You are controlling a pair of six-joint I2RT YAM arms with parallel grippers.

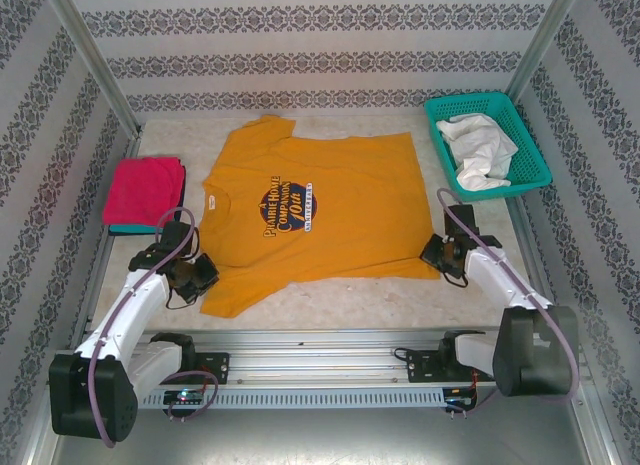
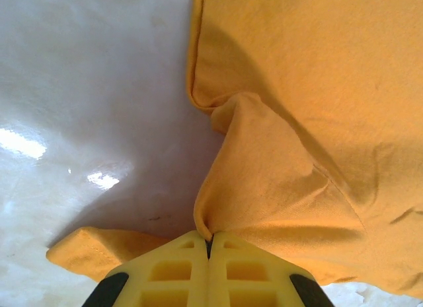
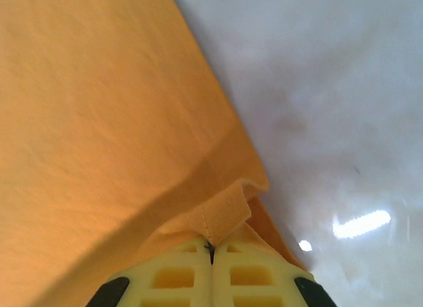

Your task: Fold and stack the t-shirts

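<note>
1. The mustard-orange t-shirt [image 1: 320, 200] lies spread logo-up across the middle of the table [image 1: 350, 300], with its collar toward the left edge and its hem toward the right. The left gripper [image 2: 209, 244] has its jaws pressed together on a small peak of cloth at the near sleeve. The right gripper [image 3: 211, 249] pinches the near hem corner the same way.
2. Both bites look thin to me, and the right one holds little more than a turned-over scrap of hem. A quick lift could pull the cloth out of the jaws and drop that side, leaving a crooked fold.
3. I cannot tell whether either pinch has caught both layers. If only the top layer comes up, the shirt would open like a bag instead of folding.
4. The left hold is on the sleeve, not the body. Pulling from there may drag the sleeve alone and bunch the shoulder.
5. If the arms rise or travel unevenly, the near edge would land askew across the dark round logo [image 1: 290, 213].
6. The table is glossy, so the whole shirt could slide toward the far edge rather than fold over itself.
7. The folded magenta shirt [image 1: 145, 190] rests on a teal shirt [image 1: 135, 228] at the left edge, near the left arm. A wide swing could knock that pile.
8. The teal basket [image 1: 468, 99] of white cloth [image 1: 478, 150] in the far right corner sits well apart, so it worries me less.
</note>
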